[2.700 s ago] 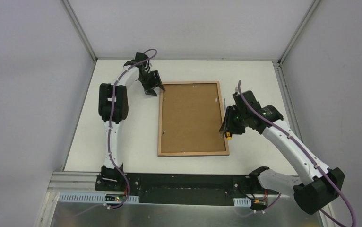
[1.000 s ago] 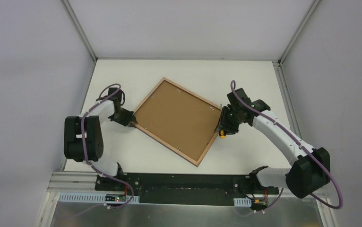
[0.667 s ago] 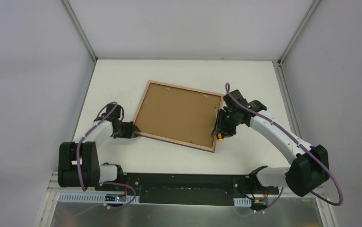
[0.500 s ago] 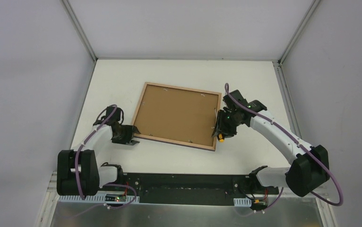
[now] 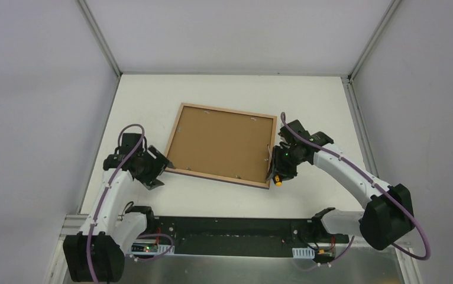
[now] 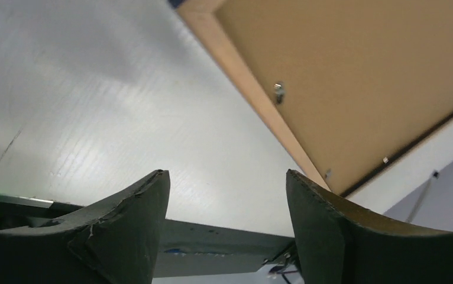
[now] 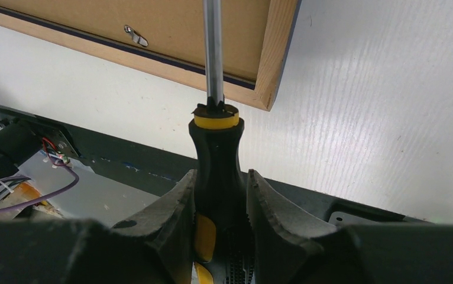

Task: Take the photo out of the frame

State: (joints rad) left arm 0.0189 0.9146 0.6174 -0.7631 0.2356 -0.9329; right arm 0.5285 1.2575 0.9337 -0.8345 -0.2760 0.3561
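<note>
Lying face down on the white table [image 5: 141, 94], the frame [image 5: 217, 178] shows its light wood rim and a brown backing board [image 5: 221, 145]. It sits near the middle of the table, turned a little so its right end is nearer the arms than a square setting would put it. A thin dark line runs along the outside of the near rim.

The right gripper [image 7: 218, 174] is clamped on the black and yellow handle of a screwdriver [image 7: 217, 148]. The steel shaft crosses the near rim close to the frame's near right corner and runs on over the board. Its tip is cut off at the top of the right wrist view, so I cannot tell whether it touches anything. A small metal tab [image 7: 135, 36] sits on the board just left of the shaft.

The left gripper [image 6: 227, 174] has its jaws apart with nothing between them. It hovers just beside the frame's near left corner, clear of the rim. Another tab [image 6: 278, 92] shows at the board's edge in the left wrist view.

A black rail [image 5: 230, 228] runs along the table's near edge, and purple cables [image 5: 103, 195] trail along both arms. A green light [image 5: 287, 155] glows on the right wrist.
</note>
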